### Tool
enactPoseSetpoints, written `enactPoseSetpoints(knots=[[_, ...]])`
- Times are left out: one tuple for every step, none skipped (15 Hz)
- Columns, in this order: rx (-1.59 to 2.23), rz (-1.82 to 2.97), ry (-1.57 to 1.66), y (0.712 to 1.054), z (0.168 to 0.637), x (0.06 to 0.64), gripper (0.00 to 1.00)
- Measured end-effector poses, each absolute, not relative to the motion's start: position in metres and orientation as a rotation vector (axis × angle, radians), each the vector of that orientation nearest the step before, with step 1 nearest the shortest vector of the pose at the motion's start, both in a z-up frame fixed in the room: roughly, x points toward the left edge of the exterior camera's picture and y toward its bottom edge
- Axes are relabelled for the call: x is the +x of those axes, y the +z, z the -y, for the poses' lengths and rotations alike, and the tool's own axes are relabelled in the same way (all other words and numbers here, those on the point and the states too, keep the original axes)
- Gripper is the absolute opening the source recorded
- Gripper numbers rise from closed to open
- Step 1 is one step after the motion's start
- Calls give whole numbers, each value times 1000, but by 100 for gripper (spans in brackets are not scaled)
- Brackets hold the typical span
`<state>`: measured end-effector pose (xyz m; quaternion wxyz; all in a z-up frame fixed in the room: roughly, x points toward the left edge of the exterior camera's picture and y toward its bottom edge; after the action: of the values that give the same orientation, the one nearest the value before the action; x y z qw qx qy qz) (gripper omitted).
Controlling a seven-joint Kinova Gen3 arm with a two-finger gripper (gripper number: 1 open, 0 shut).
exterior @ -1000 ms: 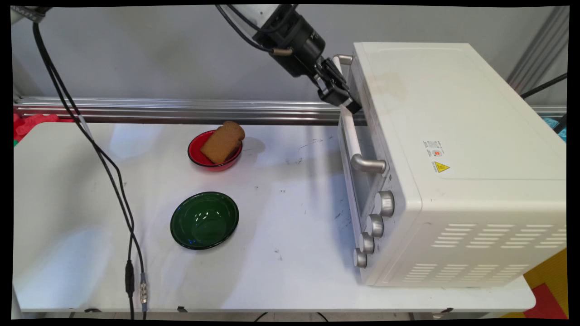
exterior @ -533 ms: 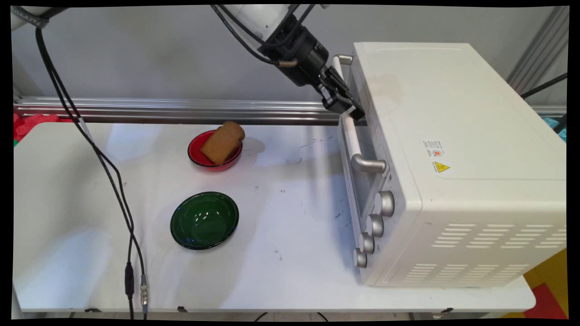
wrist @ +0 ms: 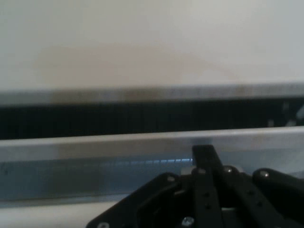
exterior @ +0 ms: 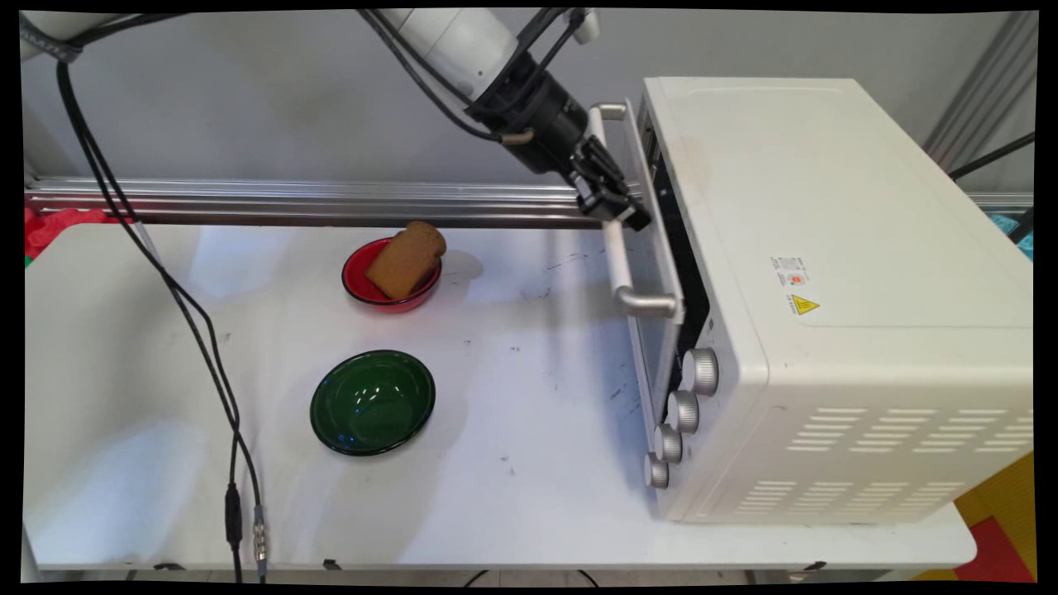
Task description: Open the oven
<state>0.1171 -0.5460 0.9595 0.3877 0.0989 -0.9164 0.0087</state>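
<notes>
Gripper: gripper [exterior: 621, 216] closed with its fingers on the oven door handle [exterior: 613, 248], near the handle's middle.
Oven: white toaster oven [exterior: 826, 289] on the bench [exterior: 512, 496], right side; door [exterior: 657, 273] tilted slightly ajar at the top.
Nearby: red bowl [exterior: 364, 289] holding toast [exterior: 405, 258]; empty green bowl [exterior: 373, 402] in front of it.

Oven [exterior: 826, 289] on the tabletop's [exterior: 512, 496] right side; two bowls to its left, rear bowl [exterior: 364, 285] holding bread [exterior: 405, 259], front bowl [exterior: 373, 402] nearer the camera. Gripper [exterior: 616, 207] at the oven door handle [exterior: 616, 248].
</notes>
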Motion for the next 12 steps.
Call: enactPoseSetpoints(knots=[[254,2340,26,958,546,121,0],[255,2351,31,955,545,126,0],[259,2360,35,953,545,131,0],[260,2366,37,952,545,134,0],[261,2377,39,949,545,138,0],[263,2384,41,948,544,141,0],[264,2397,42,944,544,147,0],[269,2407,45,941,543,153,0],[270,2420,46,937,543,159,0],[267,2430,46,933,543,162,0],[267,2437,47,931,543,165,0],[263,2448,47,927,543,168,0]])
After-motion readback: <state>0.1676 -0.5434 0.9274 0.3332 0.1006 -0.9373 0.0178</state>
